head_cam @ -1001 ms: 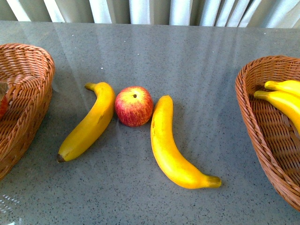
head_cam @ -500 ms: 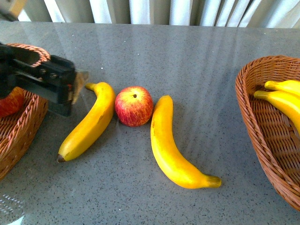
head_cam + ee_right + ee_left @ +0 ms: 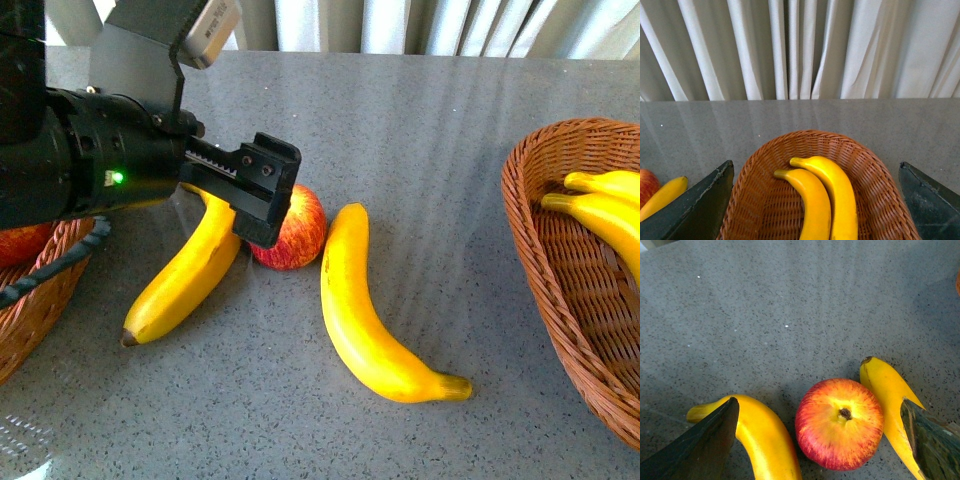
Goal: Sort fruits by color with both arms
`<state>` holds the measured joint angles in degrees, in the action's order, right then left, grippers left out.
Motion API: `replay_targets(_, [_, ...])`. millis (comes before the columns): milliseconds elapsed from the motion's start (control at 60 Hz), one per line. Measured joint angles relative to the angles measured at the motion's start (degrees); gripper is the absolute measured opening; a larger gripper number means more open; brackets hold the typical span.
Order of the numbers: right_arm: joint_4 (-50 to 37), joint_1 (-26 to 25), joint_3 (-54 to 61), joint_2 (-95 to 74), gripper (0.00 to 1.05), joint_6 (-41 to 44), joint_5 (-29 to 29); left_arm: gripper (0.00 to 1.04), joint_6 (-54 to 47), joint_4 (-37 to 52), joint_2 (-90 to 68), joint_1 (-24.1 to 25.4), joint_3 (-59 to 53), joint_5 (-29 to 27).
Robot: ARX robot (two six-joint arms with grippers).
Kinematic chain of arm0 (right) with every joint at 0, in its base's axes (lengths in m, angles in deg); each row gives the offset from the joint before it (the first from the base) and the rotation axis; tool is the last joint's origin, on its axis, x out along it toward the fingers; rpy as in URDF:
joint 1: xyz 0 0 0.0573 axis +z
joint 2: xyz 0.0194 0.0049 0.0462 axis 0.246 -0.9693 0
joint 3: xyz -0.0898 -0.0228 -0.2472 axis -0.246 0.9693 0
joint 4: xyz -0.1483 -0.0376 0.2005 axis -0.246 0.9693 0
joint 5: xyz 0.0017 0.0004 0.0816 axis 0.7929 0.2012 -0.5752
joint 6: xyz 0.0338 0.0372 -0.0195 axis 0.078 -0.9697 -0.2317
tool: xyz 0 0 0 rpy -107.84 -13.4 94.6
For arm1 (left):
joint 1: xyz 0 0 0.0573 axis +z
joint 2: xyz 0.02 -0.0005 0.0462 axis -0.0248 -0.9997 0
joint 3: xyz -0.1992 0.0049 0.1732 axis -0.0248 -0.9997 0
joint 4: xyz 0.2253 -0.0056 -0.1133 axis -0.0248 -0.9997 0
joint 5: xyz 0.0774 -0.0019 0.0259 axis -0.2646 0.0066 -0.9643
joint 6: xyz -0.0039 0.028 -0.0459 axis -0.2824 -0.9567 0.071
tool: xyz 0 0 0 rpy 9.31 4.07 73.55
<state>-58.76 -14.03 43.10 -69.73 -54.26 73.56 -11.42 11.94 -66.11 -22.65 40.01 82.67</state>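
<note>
A red apple (image 3: 304, 234) streaked with yellow lies on the table between two yellow bananas, a left banana (image 3: 185, 275) and a middle banana (image 3: 365, 315). My left gripper (image 3: 268, 200) is open and hangs just above the apple, partly hiding it. In the left wrist view the apple (image 3: 840, 422) sits between the open jaws of the left gripper (image 3: 819, 407), flanked by both bananas (image 3: 765, 437) (image 3: 887, 390). A second apple (image 3: 20, 243) lies in the left basket (image 3: 40, 295). My right gripper (image 3: 816, 165) is open above the right basket (image 3: 765, 200), which holds two bananas (image 3: 812, 205).
The right wicker basket (image 3: 560, 270) with two bananas (image 3: 605, 215) stands at the table's right edge. The left arm's black body and cable cover the rim of the left basket. White curtains hang behind the table's far edge.
My left arm has come in from the left, passed over the left banana and now hangs over the middle apple. The fruits have not moved.
</note>
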Motion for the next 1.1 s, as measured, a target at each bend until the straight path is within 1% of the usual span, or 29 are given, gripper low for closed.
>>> replay_targets(467, [0.0,0.0,0.0,0.0,0.96,0.0,0.0,0.96,0.9,0.1,-5.0,-2.1,1.6,0.9])
replay_targets(1101, [0.0,0.0,0.0,0.0,0.96,0.0,0.0,0.96,1.4,0.2,-9.0,-0.8,3.9,0.0])
